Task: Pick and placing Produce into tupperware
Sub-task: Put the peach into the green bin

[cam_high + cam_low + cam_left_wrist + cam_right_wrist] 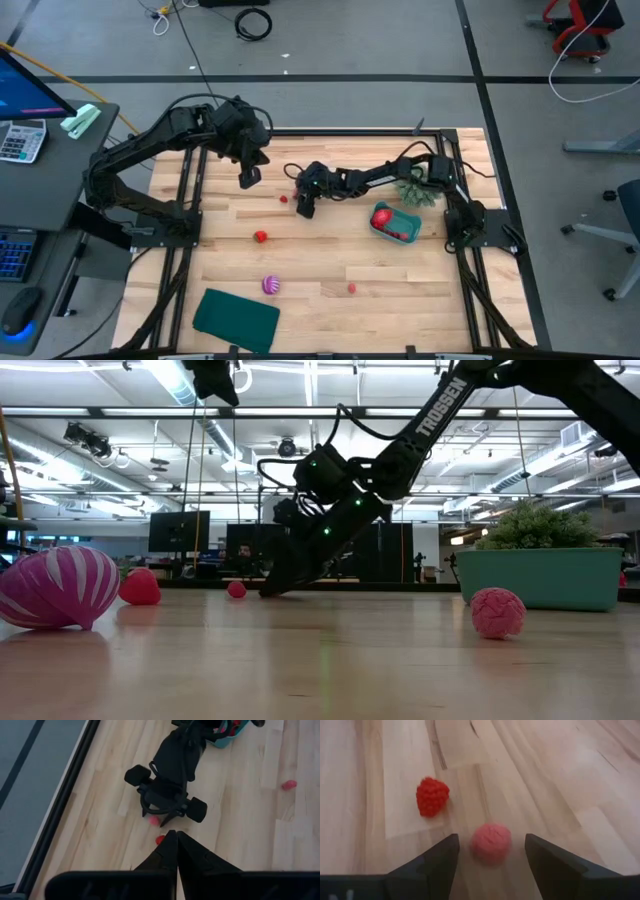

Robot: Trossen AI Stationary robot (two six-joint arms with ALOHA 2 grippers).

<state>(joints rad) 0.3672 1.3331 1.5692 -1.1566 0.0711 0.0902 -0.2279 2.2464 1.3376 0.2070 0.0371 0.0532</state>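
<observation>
Right claw: right claw [490, 865] is low over the surface [330, 260] with its fingers spread, a small pink berry [491, 842] lying between them and not yet pinched; a small red berry [432, 796] sits just beyond, apart from it.
Left claw: left claw [176, 851] hangs above the surface near the far left part, fingers pressed together and holding nothing, looking down on the right claw.
Nearest produce: in the high view, toward the near edge, the purple-and-pink striped ball [270, 285] and a tiny red piece [351, 288] lie loose on the surface.
Middle produce: a bigger red fruit [260, 237] lies loose, left of centre, well apart from the tub.
Tupperware: the teal tupperware [380, 227] stands on the right side of the surface and already holds some red fruit [382, 216].
Progress: partly done, by my judgement; several pieces remain outside, and the pink berry looks like the one in hand.
Other things: a flat dark teal sheet [236, 318] at the near left; a green bushy clump [415, 190] just behind the tub.
In the way: nothing lies between the berry and the tub; the clump crowds the tub's far side.
</observation>
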